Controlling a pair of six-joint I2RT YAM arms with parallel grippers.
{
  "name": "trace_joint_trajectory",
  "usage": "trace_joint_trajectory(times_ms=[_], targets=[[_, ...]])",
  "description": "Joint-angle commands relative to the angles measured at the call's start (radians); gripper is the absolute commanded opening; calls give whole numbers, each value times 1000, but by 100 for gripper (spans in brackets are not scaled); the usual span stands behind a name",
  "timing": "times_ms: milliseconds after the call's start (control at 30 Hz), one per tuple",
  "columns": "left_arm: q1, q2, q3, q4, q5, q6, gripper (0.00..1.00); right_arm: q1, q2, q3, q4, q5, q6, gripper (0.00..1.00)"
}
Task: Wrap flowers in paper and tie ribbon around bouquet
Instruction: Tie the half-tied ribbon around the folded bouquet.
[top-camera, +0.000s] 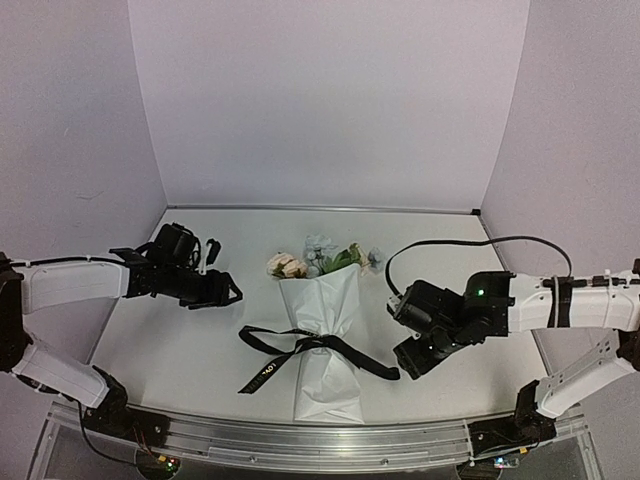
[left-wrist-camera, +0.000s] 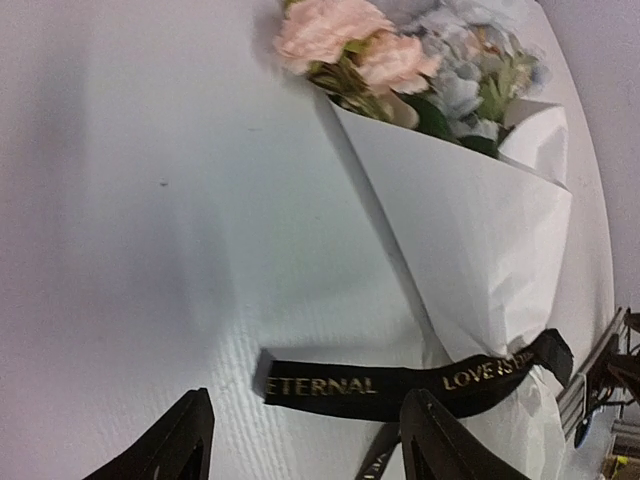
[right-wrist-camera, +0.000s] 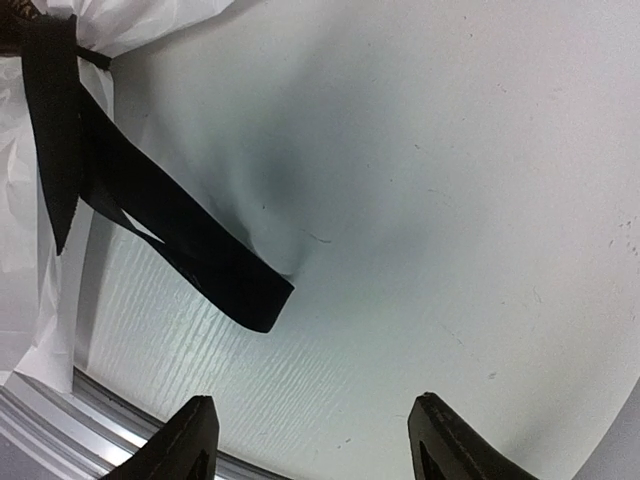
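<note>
Centrally, on the white tabletop (top-camera: 170, 350), lies the bouquet (top-camera: 322, 310): a small bunch of peach-pink and pale blue-grey artificial flowers (top-camera: 300, 264) with green leaves, wrapped in a cone of thin white paper (top-camera: 328, 385). The blooms point to the far side. The paper's narrow end points toward the silver metal rail (top-camera: 300, 440) along the near edge.

A long narrow black ribbon (top-camera: 305, 343) with gold lettering (the left wrist view reads "ETERNAL" and "LOVE IS" on it) cinches the paper at its pinched waist and appears knotted there. One loop runs left, a tail slants to the near left, and another loop stretches right.

The left gripper (top-camera: 230, 294) hangs left of the bouquet, jaws apart with nothing between them. Its own camera shows the two dark fingers (left-wrist-camera: 185, 440) spread above the ribbon's left loop. The right gripper (top-camera: 402, 338) sits just beside the ribbon's right loop, jaws likewise apart and empty. Its fingers (right-wrist-camera: 190, 440) frame bare table, with the loop's end lying clear of them.
</note>
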Motion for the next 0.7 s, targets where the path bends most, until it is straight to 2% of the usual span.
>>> trace_joint_trajectory(times_ms=[0,133,233,300,500,667], targets=[[-136,-19,59,-7,-33,-39,67,-10,6,74,-70,-66,-45,64],[-283,15,67,36,-36,-107,67,-10,94,169,-52,-210,-94,61],[-399,64,86,69,-46,-144,67,-19,151,227,-48,-225,-124,61],[-450,104,98,88,-51,-161,67,-48,176,249,-48,-252,-122,57],[-516,192,141,129,-50,-180,65,-66,234,296,-36,-391,-15,46],[-528,234,162,129,-53,-174,64,-66,248,254,36,-428,144,45]])
